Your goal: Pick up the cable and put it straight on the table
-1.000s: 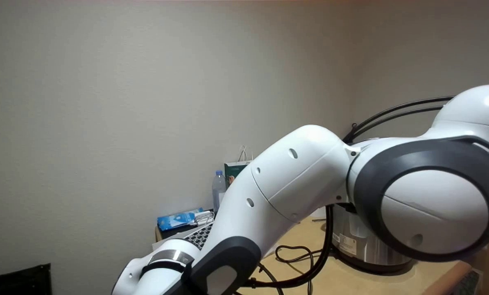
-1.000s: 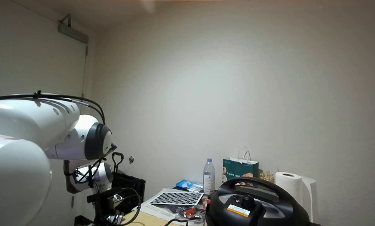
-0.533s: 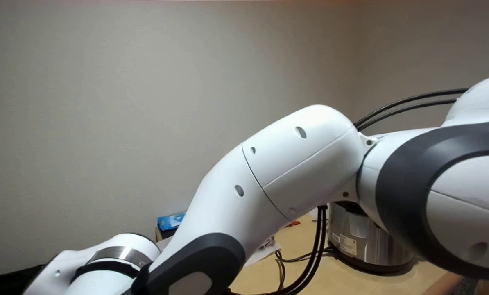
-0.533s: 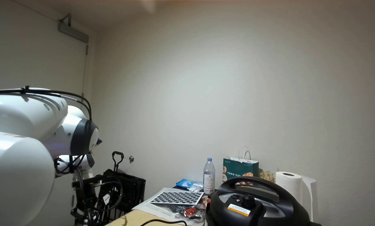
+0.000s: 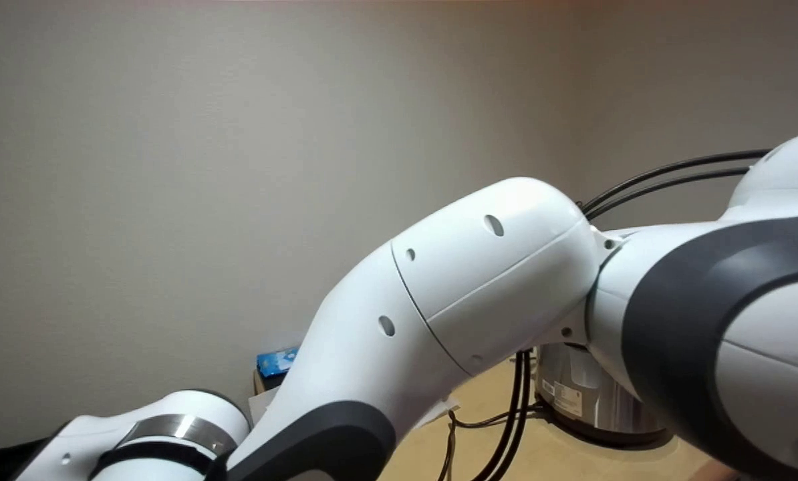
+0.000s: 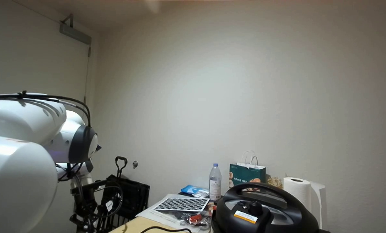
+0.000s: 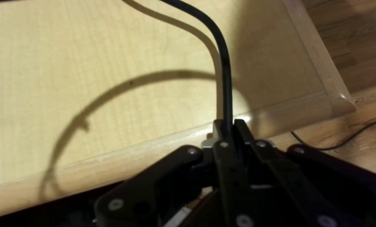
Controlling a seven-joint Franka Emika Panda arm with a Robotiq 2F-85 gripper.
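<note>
1. Fingers (image 7: 242,130) are clamped on the cable (image 7: 226,72), right over the edge of the bench (image 7: 65,56) in the wrist view. So the pick-up part looks done, imo.
2. Past the fingers the cable curves off across the bench, and its shadow (image 7: 181,25) sits apart from it, so I'd guess that stretch is lifted.
3. Further along, in an exterior view, it's bent near the foot of the cooker (image 5: 596,407). Definitely not laid out straight yet, so what's left, by my read: draw the slack out, lay it flat along the bench, let go. Call it maybe halfway.
4. Headcount, close stuff: two fingers, one cable in the grip, one bench. Also one thin cord (image 7: 326,148) over the floor (image 7: 358,47); can't tell if it's the same cable's tail or something else.
5. Middle: one cooker, which shows in both exterior views, and one patterned board (image 6: 181,204).
6. Back: one blue packet (image 6: 191,189), one bottle (image 6: 215,184), one paper bag (image 6: 241,173), one paper towel roll (image 6: 297,192). Can't make out either end of the cable.
</note>
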